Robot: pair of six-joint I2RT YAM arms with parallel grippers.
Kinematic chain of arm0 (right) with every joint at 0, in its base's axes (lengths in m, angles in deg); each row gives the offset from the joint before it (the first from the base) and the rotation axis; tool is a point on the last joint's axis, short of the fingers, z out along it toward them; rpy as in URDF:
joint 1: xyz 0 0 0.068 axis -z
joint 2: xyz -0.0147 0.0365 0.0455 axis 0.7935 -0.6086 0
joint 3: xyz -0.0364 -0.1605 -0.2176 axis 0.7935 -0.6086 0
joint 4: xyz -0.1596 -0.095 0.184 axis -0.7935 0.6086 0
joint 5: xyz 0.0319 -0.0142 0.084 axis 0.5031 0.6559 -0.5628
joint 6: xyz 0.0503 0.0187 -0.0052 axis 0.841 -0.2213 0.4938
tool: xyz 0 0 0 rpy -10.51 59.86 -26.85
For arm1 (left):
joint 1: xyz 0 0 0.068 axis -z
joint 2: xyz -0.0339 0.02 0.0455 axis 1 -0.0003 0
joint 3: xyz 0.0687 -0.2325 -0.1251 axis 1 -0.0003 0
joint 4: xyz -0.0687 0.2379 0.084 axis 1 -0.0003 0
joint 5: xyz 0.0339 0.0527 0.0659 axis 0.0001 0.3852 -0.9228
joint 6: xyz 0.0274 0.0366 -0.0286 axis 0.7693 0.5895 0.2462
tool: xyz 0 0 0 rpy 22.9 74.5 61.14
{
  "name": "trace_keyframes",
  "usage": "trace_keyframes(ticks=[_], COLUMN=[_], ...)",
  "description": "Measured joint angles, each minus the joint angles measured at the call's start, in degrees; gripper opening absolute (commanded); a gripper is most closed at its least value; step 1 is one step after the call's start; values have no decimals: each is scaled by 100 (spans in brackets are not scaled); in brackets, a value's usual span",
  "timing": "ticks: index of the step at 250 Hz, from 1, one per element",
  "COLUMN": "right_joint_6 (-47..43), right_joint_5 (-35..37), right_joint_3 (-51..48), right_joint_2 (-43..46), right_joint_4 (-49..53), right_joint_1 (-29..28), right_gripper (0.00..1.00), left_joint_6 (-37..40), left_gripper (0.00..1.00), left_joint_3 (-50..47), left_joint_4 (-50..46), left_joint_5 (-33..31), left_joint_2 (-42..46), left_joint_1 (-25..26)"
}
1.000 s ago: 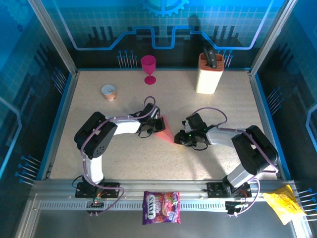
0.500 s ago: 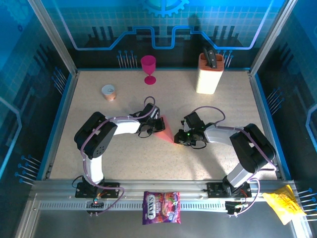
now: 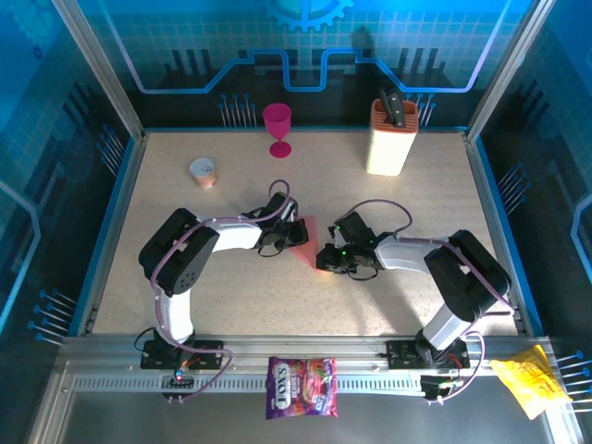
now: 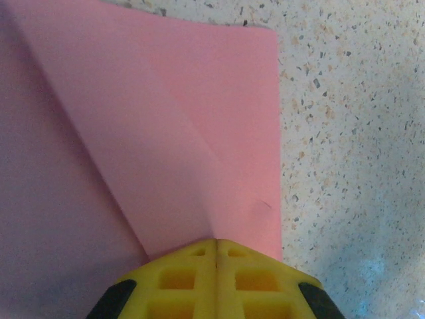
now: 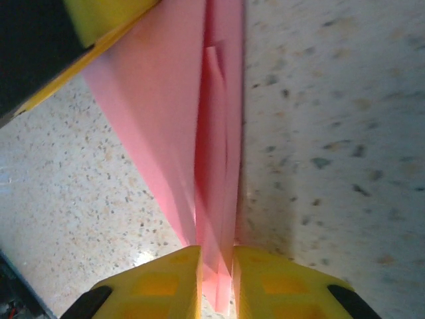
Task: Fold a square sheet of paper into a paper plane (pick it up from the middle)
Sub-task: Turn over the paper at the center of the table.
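While the speckled table (image 3: 435, 203) bears everything, cream knife block (image 3: 388, 139) stands back right — dark handles in its slots | pink paper (image 3: 308, 242) mid-table, partly folded, between both grippers | magenta goblet (image 3: 277, 125) upright at back, contents unclear | left gripper (image 4: 216, 244) closed on paper's crease | right gripper (image 5: 216, 266) part open astride its narrow end

Paper (image 3: 308, 242) on table (image 3: 421, 208) — between left pincer (image 3: 297, 233) and right pincer (image 3: 325, 260).

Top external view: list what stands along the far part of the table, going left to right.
small cup → magenta goblet → cream knife block
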Motion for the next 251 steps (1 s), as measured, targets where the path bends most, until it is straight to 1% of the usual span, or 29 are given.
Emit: trace_keyframes(ticks=[16,53,129,196,251], right_joint_6=[46,162,645,1300,1692], right_joint_5=[-74,-157,-597,-874,-1047], right_joint_3=[0,-15,-295,-656,-715], right_joint_2=[-76,-151,-208,-243,-629], right_joint_4=[-105,-256,-927,-1851,-2903], right_joint_1=[0,15,197,313,289], right_gripper=[20,24,26,26,26], left_joint_6=[0,0,0,0,-4], left_gripper=[0,0,0,0,0], left_joint_3=[-4,-9,-31,-72,-85], left_joint_4=[28,44,94,188,249], left_joint_5=[13,39,98,138,181], left_joint_2=[-7,-11,-22,-22,-39], left_joint_1=[-4,-11,-33,-48,-68])
